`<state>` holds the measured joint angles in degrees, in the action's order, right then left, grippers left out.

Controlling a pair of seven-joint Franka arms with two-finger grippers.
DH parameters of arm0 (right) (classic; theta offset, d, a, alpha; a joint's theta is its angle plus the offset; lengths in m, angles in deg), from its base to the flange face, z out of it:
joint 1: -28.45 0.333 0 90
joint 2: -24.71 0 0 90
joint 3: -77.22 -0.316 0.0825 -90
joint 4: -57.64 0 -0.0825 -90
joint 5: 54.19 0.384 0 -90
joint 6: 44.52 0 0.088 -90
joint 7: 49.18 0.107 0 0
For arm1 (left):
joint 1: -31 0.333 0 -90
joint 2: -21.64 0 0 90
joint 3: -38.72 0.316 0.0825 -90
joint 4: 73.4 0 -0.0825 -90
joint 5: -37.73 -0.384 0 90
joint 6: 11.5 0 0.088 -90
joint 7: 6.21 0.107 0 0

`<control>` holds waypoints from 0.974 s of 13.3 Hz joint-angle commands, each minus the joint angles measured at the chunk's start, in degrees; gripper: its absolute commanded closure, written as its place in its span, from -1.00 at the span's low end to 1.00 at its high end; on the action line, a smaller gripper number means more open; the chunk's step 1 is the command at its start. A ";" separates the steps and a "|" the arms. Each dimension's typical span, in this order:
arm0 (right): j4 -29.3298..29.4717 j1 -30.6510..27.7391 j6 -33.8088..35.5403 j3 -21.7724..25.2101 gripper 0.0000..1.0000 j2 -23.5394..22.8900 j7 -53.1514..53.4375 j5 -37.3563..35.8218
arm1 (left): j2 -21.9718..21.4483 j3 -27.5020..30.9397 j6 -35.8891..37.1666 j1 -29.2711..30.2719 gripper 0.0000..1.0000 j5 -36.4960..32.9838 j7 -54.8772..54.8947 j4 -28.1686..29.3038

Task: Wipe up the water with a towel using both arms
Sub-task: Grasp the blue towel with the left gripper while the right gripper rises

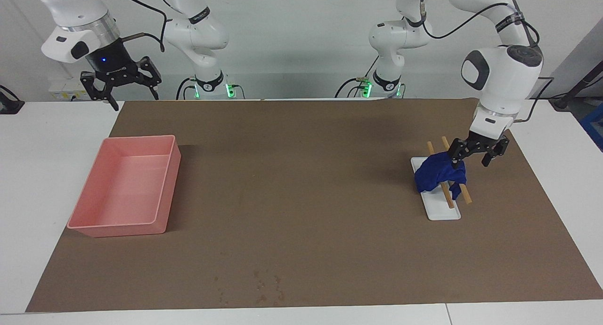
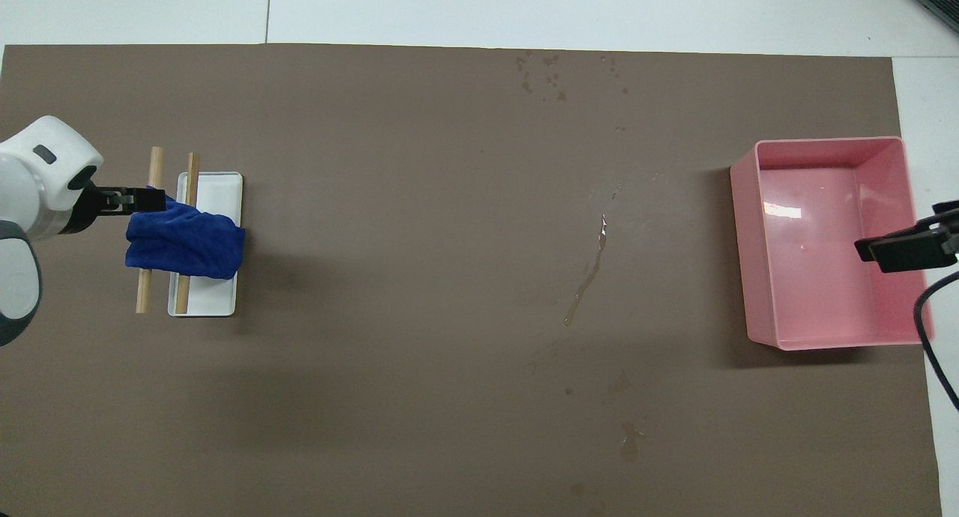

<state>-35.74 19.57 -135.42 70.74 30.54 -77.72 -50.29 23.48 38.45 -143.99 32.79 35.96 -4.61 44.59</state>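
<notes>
Left gripper (image 1: 471, 159), fingers spread, hangs at the right of the facing view against the edge of the towel (image 1: 439, 174), which drapes over two wooden sticks (image 1: 464, 193) on a white slab (image 1: 443, 211). Right gripper (image 1: 121, 85), also spread, hovers at upper left above the pink tray (image 1: 123, 223).

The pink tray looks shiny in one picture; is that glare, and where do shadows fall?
Overhead view: a white glare patch on the pink tray's floor, and a glint on the water streak. Facing view: no glare there; soft shadow on the mat beside the tray.
</notes>
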 commanded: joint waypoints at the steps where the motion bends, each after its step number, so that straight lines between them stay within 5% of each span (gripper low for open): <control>1: -1.63 2.10 0.54 -0.64 -1.00 1.64 -6.94 0.85 | -1.14 0.18 -1.89 -0.46 -1.00 -1.75 -1.61 2.41; 2: -1.63 3.24 0.11 -0.64 -1.00 1.72 -10.18 0.76 | -1.14 0.18 -1.89 -0.46 -0.91 -1.75 -1.61 2.68; 8: -3.82 12.64 -4.01 -0.91 -1.00 2.78 -17.86 1.02 | -1.41 0.18 -1.10 -0.46 1.00 -1.75 -2.30 2.94; 13: -12.41 17.39 -16.56 -0.91 -1.00 6.20 -20.40 7.33 | -0.01 0.18 8.97 -0.38 1.00 -1.66 -4.15 -5.20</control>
<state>-40.96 35.91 -146.55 69.54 32.68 -95.22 -45.92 23.18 38.25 -141.23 32.74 35.86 -6.84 44.16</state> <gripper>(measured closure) 0.000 0.863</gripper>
